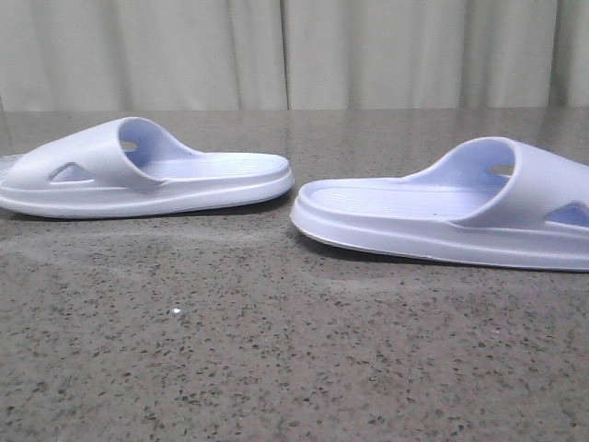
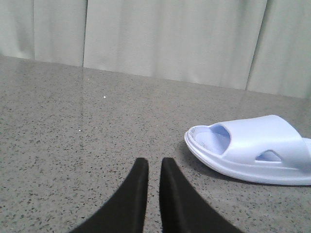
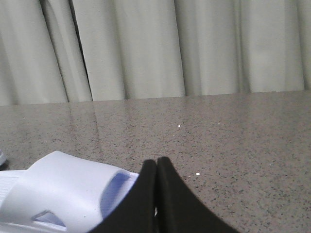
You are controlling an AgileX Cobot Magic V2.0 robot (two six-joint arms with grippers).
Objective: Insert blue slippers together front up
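While both arms hang low over the speckled grey tabletop (image 1: 276, 368), the two blue slippers lie flat on it, soles down, heel ends facing each other with a small gap between. Left slipper (image 1: 138, 175) sits on the left side, strap toward the left edge, open heel pointing right. Right slipper (image 1: 451, 212) is slightly nearer, strap at the right edge, heel pointing left; part of it runs out of frame. Pale curtain (image 1: 294, 51) hangs behind the far edge.

Left end effector (image 2: 154, 167): black fingers (image 2: 131, 194) nearly together, a thin slit between the tips, nothing held; it is above bare tabletop, with the left slipper (image 2: 252, 145) off to one side, apart from it.

Right end effector (image 3: 156, 162): fingers (image 3: 180, 204) pressed tip to tip, empty; the strap of the right slipper (image 3: 63, 191) shows just beside and below it; cannot tell whether they touch.
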